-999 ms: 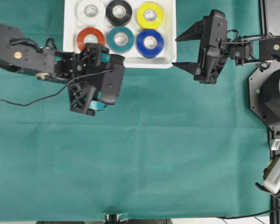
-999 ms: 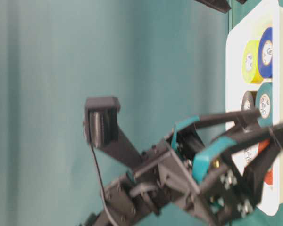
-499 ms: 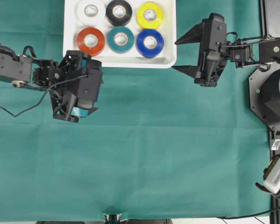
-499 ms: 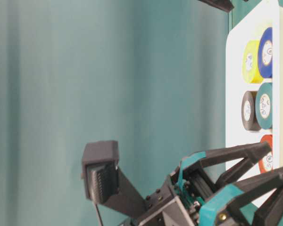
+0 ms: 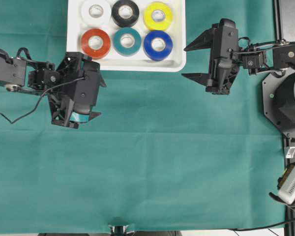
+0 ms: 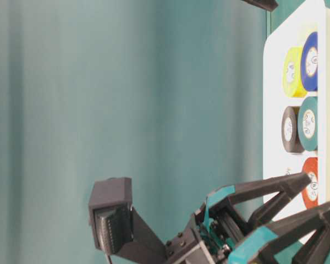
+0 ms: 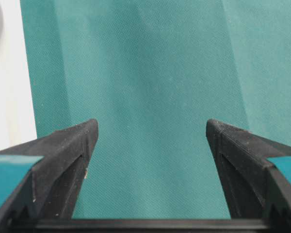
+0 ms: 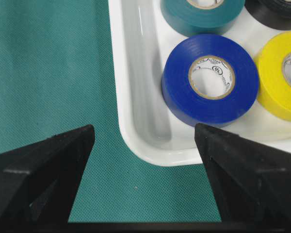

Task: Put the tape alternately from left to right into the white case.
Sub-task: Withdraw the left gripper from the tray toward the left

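The white case [image 5: 74, 46] was the largest thing of the task. It was judged to be stiff, light plastic with a smooth surface, so it could slide on the green cloth [image 5: 162, 162] if it was pushed. A hold, if one was needed, was best taken on its raised rim. It was seen as a shallow white tray with rounded corners, placed at the far edge of the cloth.

The six rolls of tape were all seen inside the case, in two rows of three. In the far row were the white roll [image 5: 96, 11], the black roll [image 5: 125, 12] and the yellow roll [image 5: 158, 15]. In the near row were the red-orange roll [image 5: 95, 43], the teal roll [image 5: 127, 41] and the blue roll [image 5: 158, 45]. Each roll was judged light, firm and not fragile, with a slightly smooth vinyl side. It was best pinched across its outer side, or with one finger in the pale core. All rolls lay flat and looked alike in size.

The left gripper [image 5: 93, 98] was seen with its jaws spread wide and nothing between them, over bare cloth near the left corner of the case. The right gripper [image 5: 189, 63] was also held wide apart and empty, just beside the right edge of the case.
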Available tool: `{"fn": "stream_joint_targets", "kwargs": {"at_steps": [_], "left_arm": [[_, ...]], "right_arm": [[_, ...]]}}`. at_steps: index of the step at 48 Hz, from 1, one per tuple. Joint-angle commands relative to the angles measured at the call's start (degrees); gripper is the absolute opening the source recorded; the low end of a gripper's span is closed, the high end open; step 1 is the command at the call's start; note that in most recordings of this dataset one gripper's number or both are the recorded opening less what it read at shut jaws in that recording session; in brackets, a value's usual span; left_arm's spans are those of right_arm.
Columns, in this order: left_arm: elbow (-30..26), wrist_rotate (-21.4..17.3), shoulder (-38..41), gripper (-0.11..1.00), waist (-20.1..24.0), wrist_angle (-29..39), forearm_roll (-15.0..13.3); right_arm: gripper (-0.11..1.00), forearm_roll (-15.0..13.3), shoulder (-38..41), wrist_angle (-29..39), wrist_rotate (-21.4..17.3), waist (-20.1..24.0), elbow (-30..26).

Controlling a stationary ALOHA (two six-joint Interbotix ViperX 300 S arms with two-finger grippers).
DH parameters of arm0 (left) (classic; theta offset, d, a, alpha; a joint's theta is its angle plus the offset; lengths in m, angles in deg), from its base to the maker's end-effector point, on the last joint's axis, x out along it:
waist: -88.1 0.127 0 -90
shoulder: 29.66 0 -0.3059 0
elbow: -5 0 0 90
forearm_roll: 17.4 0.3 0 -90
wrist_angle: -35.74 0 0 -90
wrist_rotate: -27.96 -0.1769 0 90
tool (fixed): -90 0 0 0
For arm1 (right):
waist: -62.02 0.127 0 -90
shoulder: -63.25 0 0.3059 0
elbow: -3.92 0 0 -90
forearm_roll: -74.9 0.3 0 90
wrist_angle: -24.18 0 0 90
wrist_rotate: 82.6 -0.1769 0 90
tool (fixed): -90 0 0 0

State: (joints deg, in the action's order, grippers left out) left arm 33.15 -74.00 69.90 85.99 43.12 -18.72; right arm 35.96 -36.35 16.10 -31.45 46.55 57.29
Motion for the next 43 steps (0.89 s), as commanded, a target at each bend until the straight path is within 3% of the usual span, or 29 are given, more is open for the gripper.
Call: {"fn": "stream_joint_targets", "kwargs": {"at_steps": [1, 28, 43], "left_arm": [[0.09, 0.0, -2.29, 0.92, 0.0, -0.53, -0.09], [5.89, 0.53, -9.14, 0.92, 0.7, -0.53, -0.26], [11.34, 4.83, -15.29, 0.92, 2.29, -2.02, -0.18]], "right_arm": [[0.85, -0.09, -0.35, -0.35, -0.18, 0.53, -0.7], [0.85, -0.09, -3.78, -1.05, -0.18, 5.36, 0.26], [0.85, 0.26, -11.87, -1.05, -0.35, 5.36, 3.69]]}}
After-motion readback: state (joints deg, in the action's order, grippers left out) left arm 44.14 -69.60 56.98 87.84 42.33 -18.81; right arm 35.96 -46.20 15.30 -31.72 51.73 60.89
